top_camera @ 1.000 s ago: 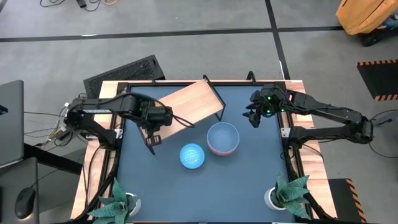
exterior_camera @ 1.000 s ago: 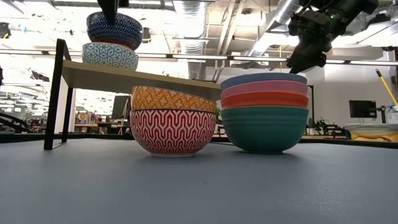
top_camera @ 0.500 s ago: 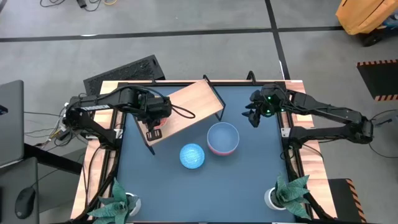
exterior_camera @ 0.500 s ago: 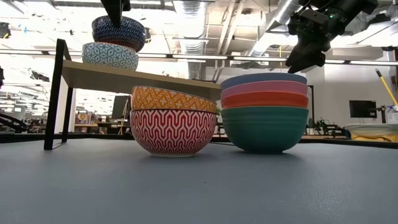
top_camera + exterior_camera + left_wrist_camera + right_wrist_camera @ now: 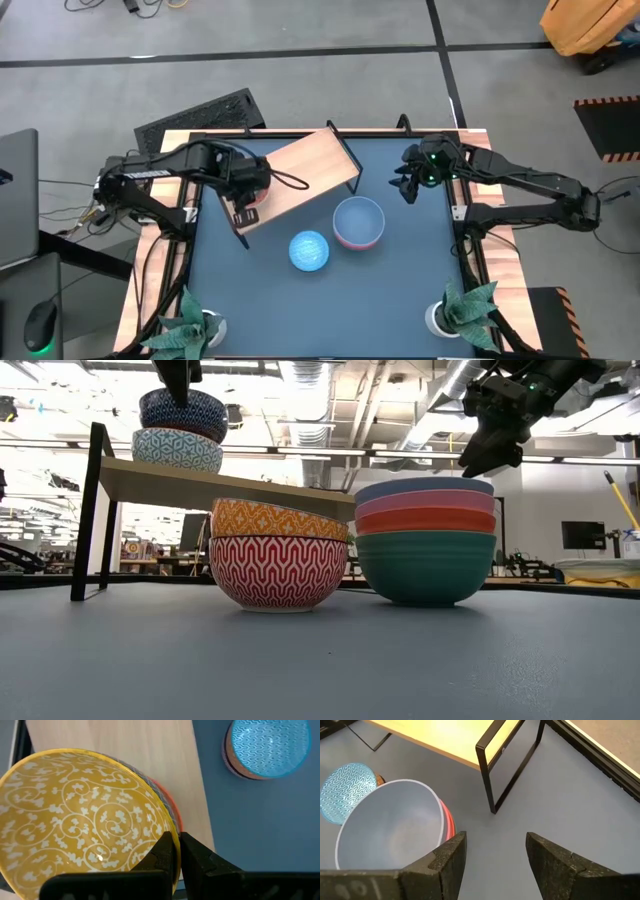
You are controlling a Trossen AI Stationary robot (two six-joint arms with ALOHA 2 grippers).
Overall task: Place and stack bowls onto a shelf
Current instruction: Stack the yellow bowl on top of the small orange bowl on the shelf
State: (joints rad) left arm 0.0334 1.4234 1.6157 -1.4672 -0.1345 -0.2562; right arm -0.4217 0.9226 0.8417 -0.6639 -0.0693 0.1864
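My left gripper (image 5: pixel 243 194) is over the left end of the wooden shelf (image 5: pixel 305 172), shut on a dark blue patterned bowl (image 5: pixel 183 408) with a yellow scroll-patterned inside (image 5: pixel 80 815). That bowl sits nested in a teal lattice bowl (image 5: pixel 177 450) on the shelf board (image 5: pixel 230 488). On the table, an orange lattice bowl sits in a red one (image 5: pixel 278 555). Beside them stands a stack of light blue, pink, red and green bowls (image 5: pixel 425 540). My right gripper (image 5: pixel 407 187) hangs open above the table's far right, clear of that stack (image 5: pixel 390 827). My left gripper pinches the yellow-lined bowl's rim (image 5: pixel 170 827) from above, pointing down. One finger (image 5: pixel 165 852) is inside the bowl and the other (image 5: pixel 195 855) outside. The bowl sits level, its base in the teal bowl (image 5: pixel 177 450) on the shelf.
The shelf stands slanted on black legs (image 5: pixel 495 770) at the far middle of the blue table (image 5: pixel 400 300). Two potted plants (image 5: pixel 195 325) (image 5: pixel 465 308) occupy the near corners. A black frame (image 5: pixel 465 215) borders the tabletop. The right part of the shelf board is bare.
Half a second ago the dark blue bowl was tipped and raised slightly over the teal bowl; now it sits level and nested in it. My left gripper has shifted a little toward the table's left and stayed shut on the rim. My right arm has kept still.
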